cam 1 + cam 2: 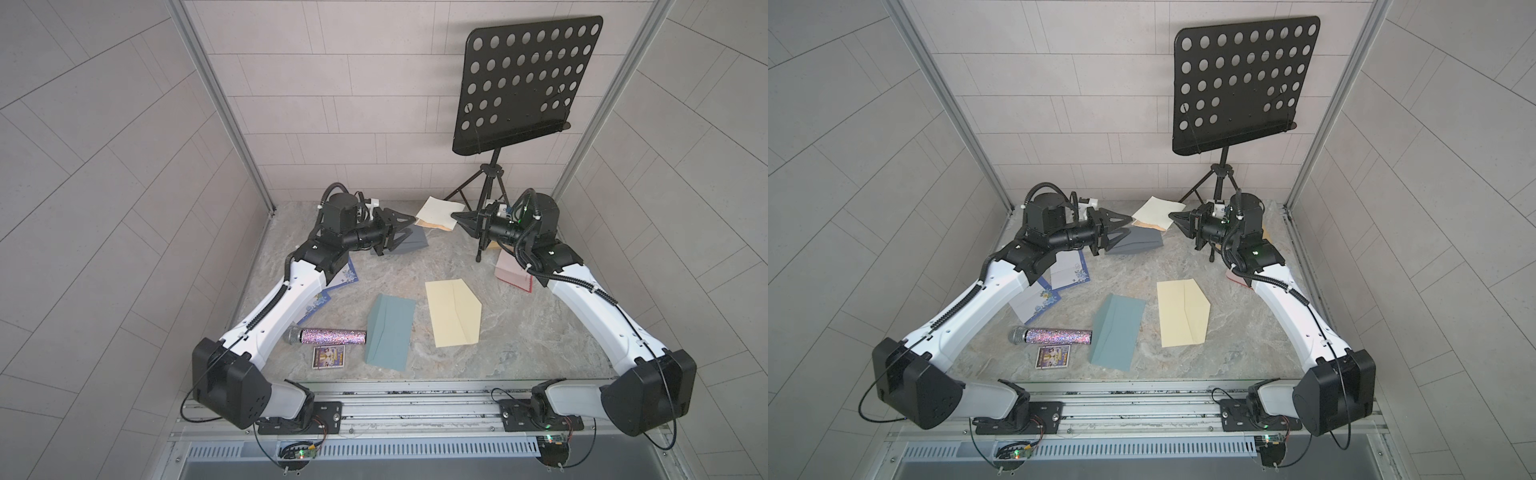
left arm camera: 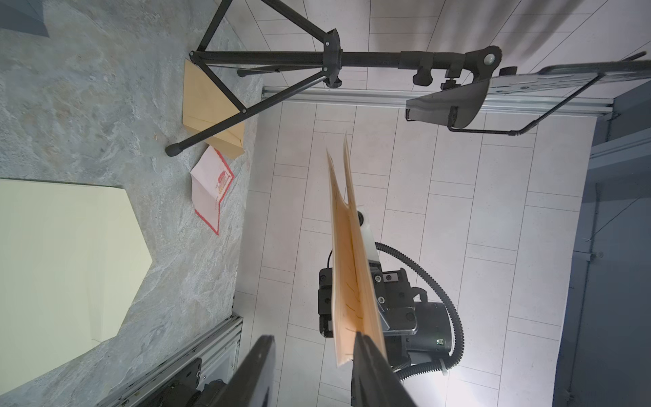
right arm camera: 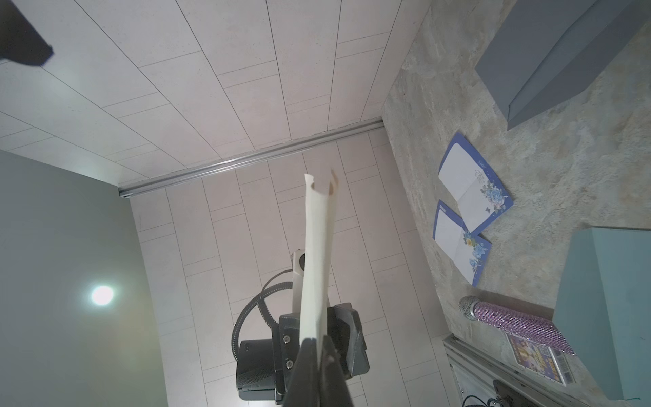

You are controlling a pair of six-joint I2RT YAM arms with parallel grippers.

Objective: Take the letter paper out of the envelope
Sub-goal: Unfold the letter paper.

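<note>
Floral stationery sheets (image 1: pixel 1065 270): two blue-bordered sheets lie flat at the left edge of the table (image 1: pixel 540 332), partly hidden under the left arm (image 1: pixel 282 299).
Microphone (image 1: pixel 328 336): glittered, lying near the front, its tail end touching the teal envelope (image 1: pixel 390 332); a picture card (image 1: pixel 328 357) lies just in front of it.
Grey envelope (image 1: pixel 415 244): flat at the back, partly covered in both top views by the left gripper.
Left gripper (image 1: pixel 408 225): raised above the grey envelope, jaws partly apart. In the left wrist view the sheet's near edge lies between the fingers (image 2: pixel 373 373), against one of them and unpinched.
Letter paper (image 1: pixel 438 210): cream, held off the table at back centre, between the two grippers.
Brown envelope (image 1: pixel 432 225): a strip shows along the paper's nearer edge; how far the paper sits inside cannot be told.
Yellow envelope (image 1: pixel 453 311): flat mid-table, well apart from both grippers.
Right gripper (image 1: pixel 455 216): jaws closed on the letter paper's right edge.
Music stand (image 1: pixel 528 83): back right, its tripod legs behind the right gripper, one leg crossing a second brown envelope (image 2: pixel 211 105).
Pink stationery sheet: red-edged, partly hidden by the right arm (image 1: pixel 582 299).
</note>
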